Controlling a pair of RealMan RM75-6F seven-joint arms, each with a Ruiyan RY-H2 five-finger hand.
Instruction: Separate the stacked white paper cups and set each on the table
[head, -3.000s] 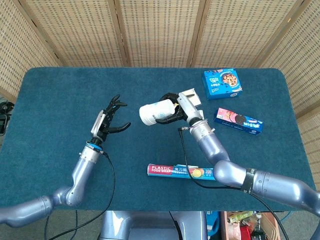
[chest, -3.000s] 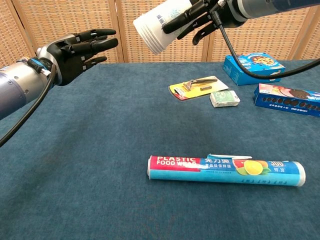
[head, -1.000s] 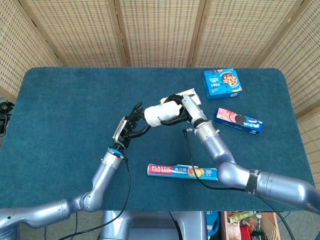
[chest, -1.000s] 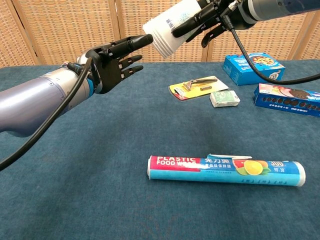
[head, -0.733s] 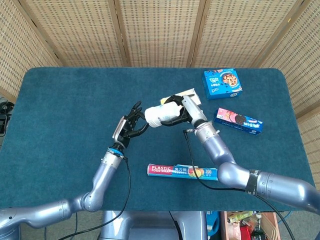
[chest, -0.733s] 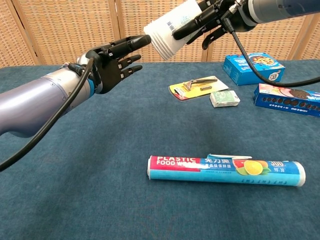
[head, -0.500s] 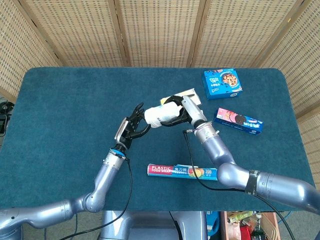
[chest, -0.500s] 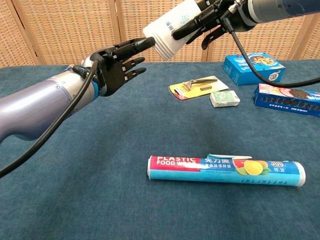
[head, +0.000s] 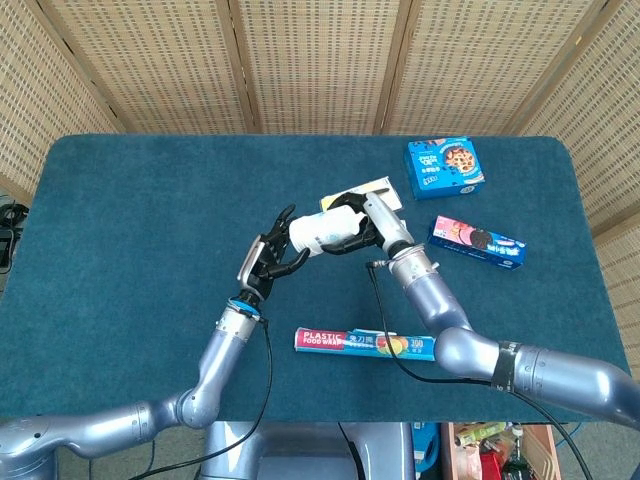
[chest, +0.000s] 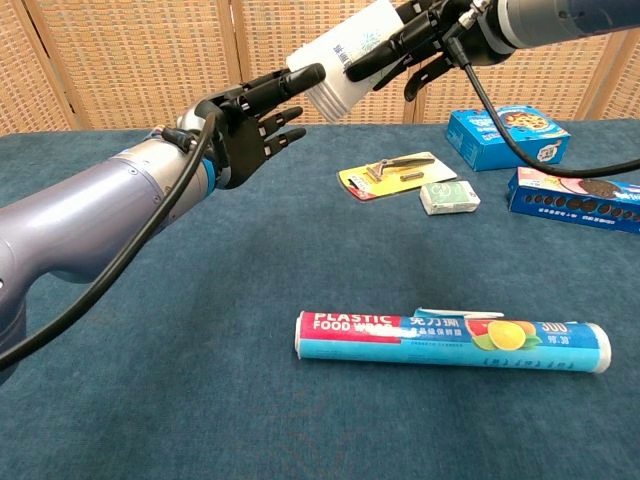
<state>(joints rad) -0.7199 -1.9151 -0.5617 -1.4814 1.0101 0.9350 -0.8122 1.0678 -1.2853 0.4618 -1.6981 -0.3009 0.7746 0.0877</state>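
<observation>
While the right hand (chest: 420, 45) grips the stacked white paper cups (chest: 340, 65) on their side, raised above the blue surface (chest: 200, 380), the mouth of the stack faces the left hand (chest: 250, 125). Left hand: fingers (chest: 290, 80) spread, holding nothing, with fingertips at the rim of the stack; whether they touch it cannot be told. On the surface lie a food wrap roll (chest: 450, 340), a razor card (chest: 390, 172), a small box (chest: 449, 197) and two biscuit packs (head: 445, 168) (head: 478, 241).
</observation>
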